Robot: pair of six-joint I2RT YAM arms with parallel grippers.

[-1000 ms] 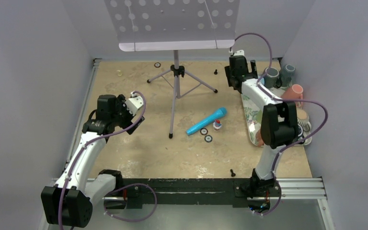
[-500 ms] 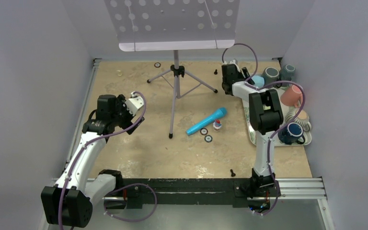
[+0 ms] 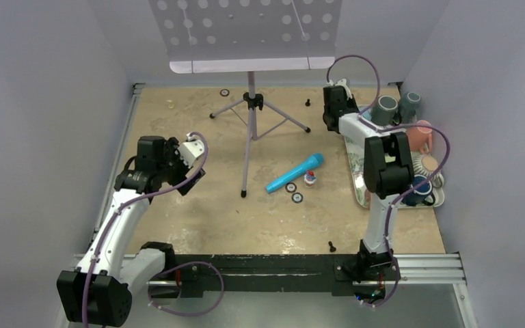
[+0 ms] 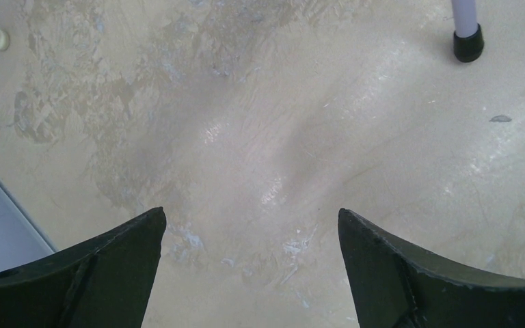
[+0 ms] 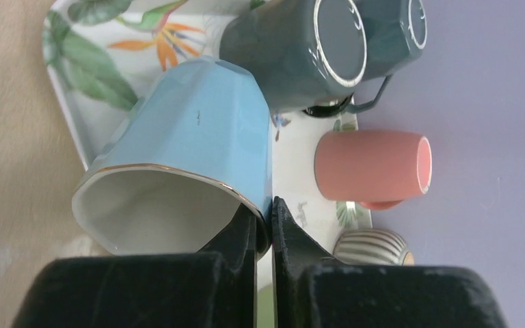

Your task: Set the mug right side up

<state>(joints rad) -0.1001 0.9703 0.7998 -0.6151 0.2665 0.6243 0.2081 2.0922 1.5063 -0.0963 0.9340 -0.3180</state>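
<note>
Right gripper (image 5: 271,213) is pinching the wall of the light blue faceted ceramic mug (image 5: 198,130) at its gold-edged rim, one finger inside the white interior and the other outside, jaws together on that thin wall. The mug is lying tilted just ahead of the fingertips, mouth facing back toward the wrist, base pointing away over the corner of the floral-print tray (image 5: 89,82); cannot tell whether it is resting there or lifted. Two dark grey glazed mugs (image 5: 301,48) are sitting close beyond it, and a salmon-pink mug (image 5: 372,167) is lying right of the fingers. Judgement: gripping one edge only, the mug is likely wanting to swing, so I am favouring lifting clear of the grey mugs first, rotating the wrist slowly, and seating the base flat before letting go. Left gripper (image 4: 251,219) is hanging wide apart over the bare beige tabletop (image 4: 260,137), holding nothing.
</note>
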